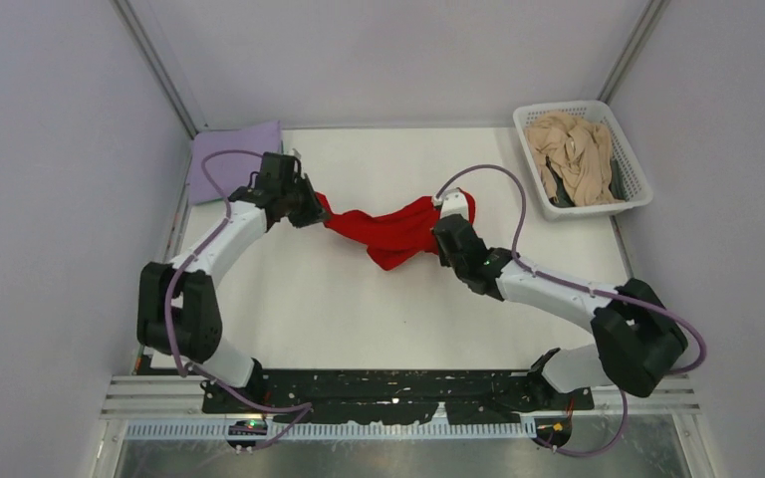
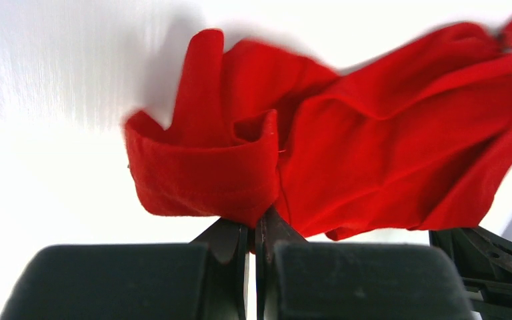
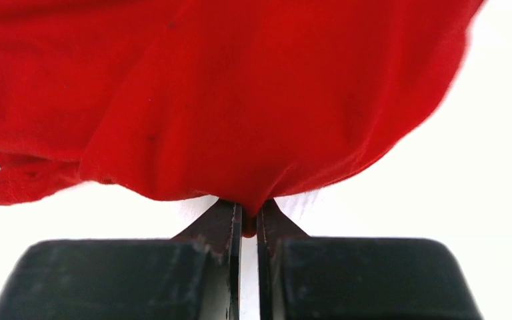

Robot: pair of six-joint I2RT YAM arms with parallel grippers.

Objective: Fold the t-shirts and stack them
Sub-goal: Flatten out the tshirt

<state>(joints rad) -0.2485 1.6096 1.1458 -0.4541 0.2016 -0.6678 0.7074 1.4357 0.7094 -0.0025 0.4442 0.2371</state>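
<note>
Red cloth is pinched in both tools: your left gripper (image 2: 253,233) has its jaws closed on a rolled hem of the red t-shirt (image 1: 390,231), and your right gripper (image 3: 249,223) has its jaws closed on only a small tuck of the same shirt. The shirt hangs bunched and twisted between them over the middle of the table (image 1: 359,319). I judge the right hold to be the main danger: if you pull the arms apart quickly, so little cloth may slip out and the shirt will drop in a heap. A twisted spread would also give a bad fold. Toward the bases, the white surface offers wide room to lay it down. Farther back, the lavender t-shirt (image 1: 237,159) lies flat in the far left corner, close behind your left wrist, so a backward swing could drag it. The basket (image 1: 601,210) with the beige t-shirt (image 1: 570,154) stands at the far right edge, well apart.
</note>
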